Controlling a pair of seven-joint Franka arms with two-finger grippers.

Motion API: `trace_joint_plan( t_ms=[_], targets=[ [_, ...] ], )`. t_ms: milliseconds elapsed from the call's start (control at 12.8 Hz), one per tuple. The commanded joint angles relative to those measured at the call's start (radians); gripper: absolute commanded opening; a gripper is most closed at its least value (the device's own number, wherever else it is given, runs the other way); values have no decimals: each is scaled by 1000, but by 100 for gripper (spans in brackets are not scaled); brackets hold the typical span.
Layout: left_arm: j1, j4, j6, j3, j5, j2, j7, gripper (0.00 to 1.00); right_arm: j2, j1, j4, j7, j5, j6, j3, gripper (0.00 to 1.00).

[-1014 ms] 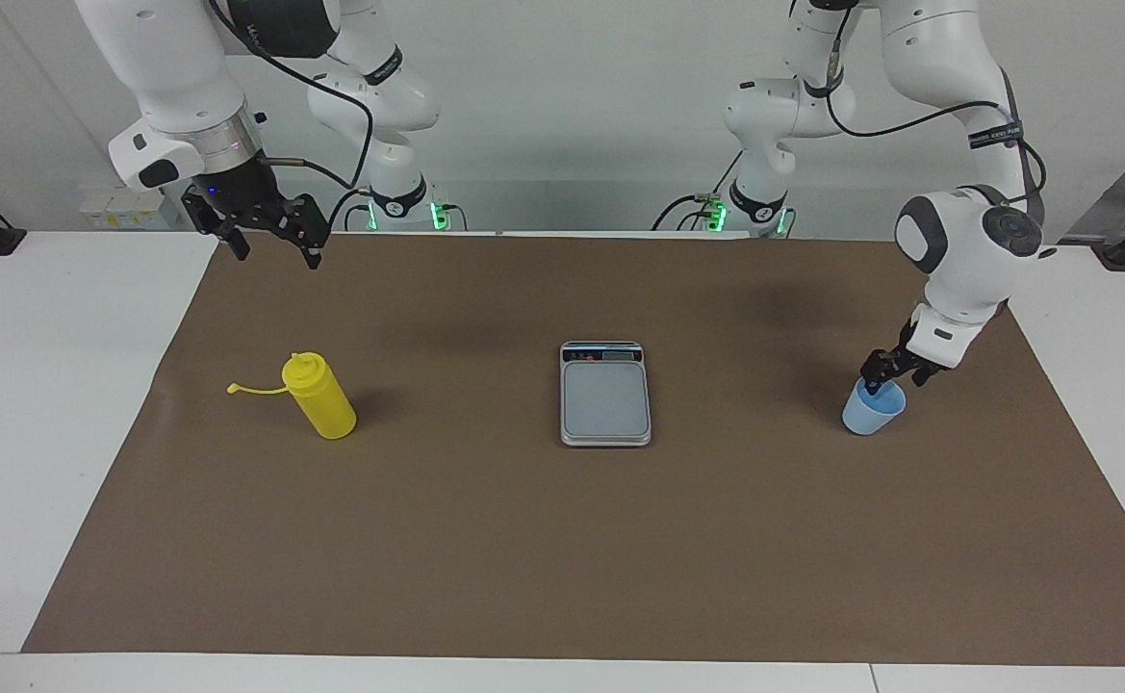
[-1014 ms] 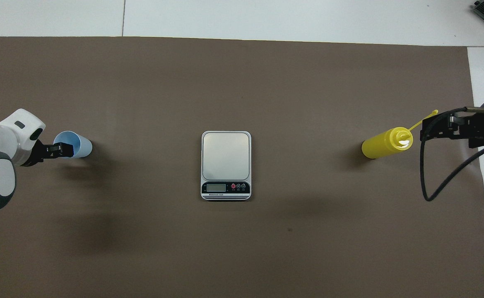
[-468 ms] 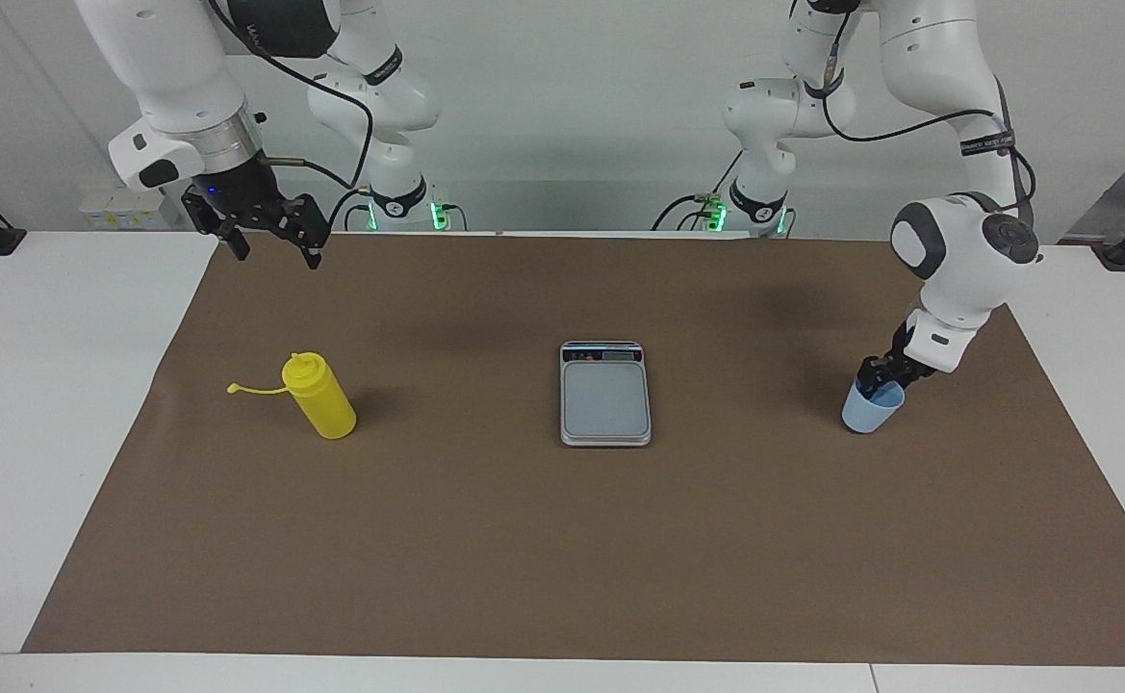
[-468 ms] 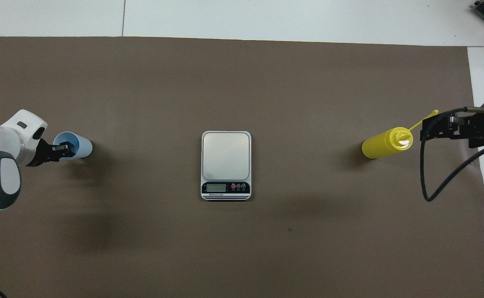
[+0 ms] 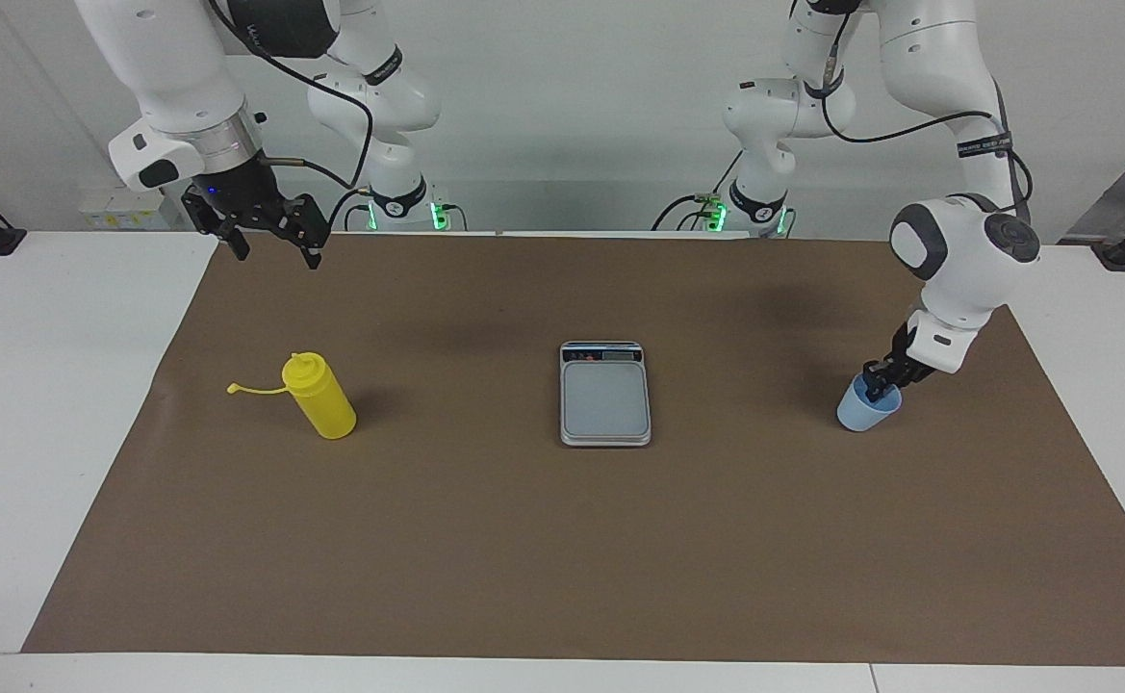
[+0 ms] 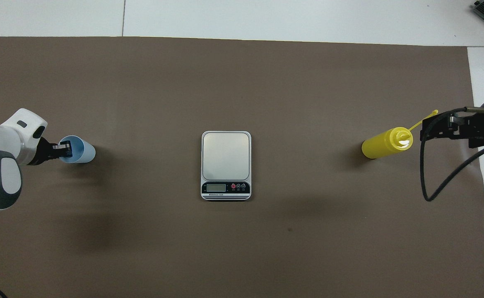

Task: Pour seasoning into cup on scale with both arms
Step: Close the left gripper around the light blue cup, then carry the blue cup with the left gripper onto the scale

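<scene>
- My left gripper (image 5: 878,382), black and two-fingered, sits at the rim of the small light-blue tapered plastic cup (image 5: 866,412); its fingers are closing on the cup wall, one inside the rim and one outside.
- The cup is at the left arm's end of the brown mat (image 5: 562,539), well apart from the scale; whether its base rests on the mat I cannot tell.
- My right gripper (image 5: 268,243) waits in the air over the right arm's end of the mat, fingers apart and holding nothing.
- The bright yellow cylindrical plastic squeeze bottle (image 5: 321,397) stands on the mat toward the right arm's end, its thin cap strap (image 5: 254,389) trailing sideways.
- The flat rectangular silver-grey digital scale (image 5: 605,395) lies mid-mat between bottle and cup, its plate bare and its display strip toward the robots.
</scene>
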Motion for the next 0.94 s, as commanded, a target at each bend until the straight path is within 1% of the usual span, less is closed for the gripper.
trace_joint_plan(
  t_ms=[0,156,234,312,468,624,858],
  targets=[
    [-3,10,9,-8,-22,7,11,10,-16,-12,-19,11,18,-5,5,100],
    [-3,15,1,-13,-22,9,11,2,-16,-12,-19,11,18,-5,4,100],
    [-3,15,0,-23,-22,9,9,1,-16,-12,-19,11,18,-5,5,100],
    [-3,21,-11,-28,-22,10,6,0,-16,-12,-19,11,18,-5,5,100],
    [-3,74,-76,-55,-22,18,-14,0,-16,-12,-19,11,18,-5,4,100],
    [-3,146,-133,-101,-21,36,-165,0,-16,-12,-19,11,18,-5,5,100],
    [-3,220,-207,-184,-4,41,-394,0,-16,-12,-19,11,18,-5,5,100]
  ],
)
